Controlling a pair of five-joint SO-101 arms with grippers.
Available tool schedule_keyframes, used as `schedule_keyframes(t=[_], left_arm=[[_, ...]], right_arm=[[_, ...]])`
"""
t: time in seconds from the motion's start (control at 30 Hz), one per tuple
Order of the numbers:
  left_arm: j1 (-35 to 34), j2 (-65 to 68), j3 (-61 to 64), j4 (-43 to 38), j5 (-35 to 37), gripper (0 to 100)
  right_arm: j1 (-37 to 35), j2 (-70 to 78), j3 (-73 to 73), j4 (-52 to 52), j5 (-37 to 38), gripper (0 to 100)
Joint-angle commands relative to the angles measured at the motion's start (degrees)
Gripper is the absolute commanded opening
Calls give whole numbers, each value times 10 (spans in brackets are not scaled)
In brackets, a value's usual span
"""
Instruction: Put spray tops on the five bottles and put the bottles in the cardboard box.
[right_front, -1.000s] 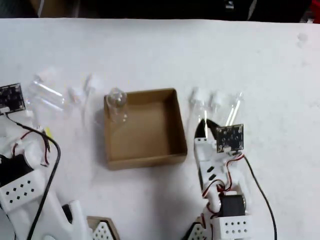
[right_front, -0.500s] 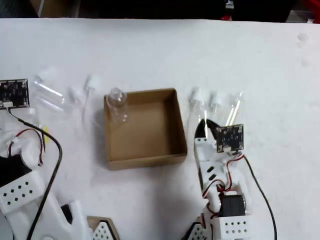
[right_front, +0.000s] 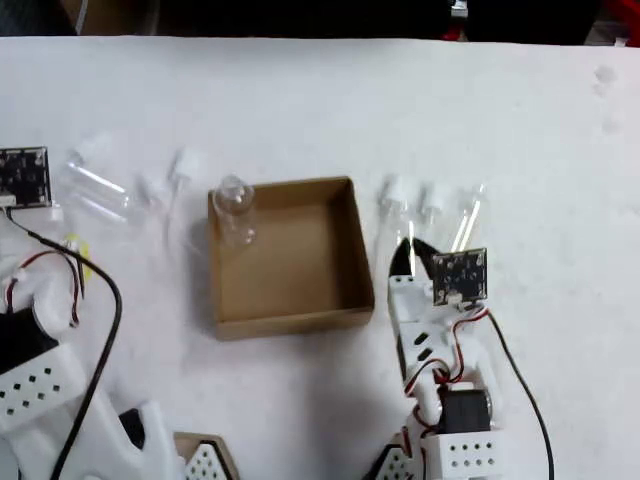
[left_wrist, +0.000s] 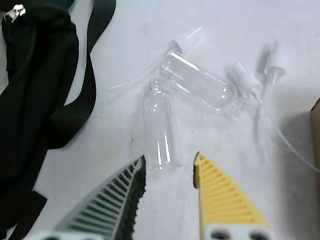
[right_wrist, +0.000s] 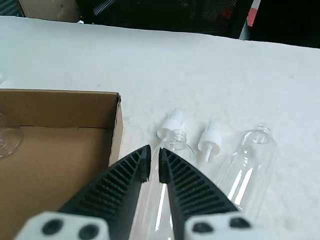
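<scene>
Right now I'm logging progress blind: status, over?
Left gripper open at lying bottle. Right gripper shut, empty. Upright bottle in cardboard box. Black straps nearby, not touching.

A white counter with a matte, faintly mottled surface is seen, evenly lit, with only soft shadows cast on it. Beyond the counter's far edge the room is left in darkness. A brown, cardboard-coloured shape is made out just past the far edge towards one corner, and a small red patch past the opposite corner. A pale slanted bar is seen in the dark behind the counter. Black straps are seen against the counter's white surface at one side.
</scene>
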Motion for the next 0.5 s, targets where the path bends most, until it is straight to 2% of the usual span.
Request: schedule_keyframes(t=[0.0,0.1,0.3,0.47], left_arm=[[28,85,-72,4,-8,151],[32,209,-156,21,-5,151],[15,444,-382,118,-3,151],[0,602,-561,175,53,151]], right_arm=[[-7,0,5,3,-4,19],[-7,0,5,3,-4,19],[-6,0,5,3,-4,19],[-6,1,5,3,-4,19]])
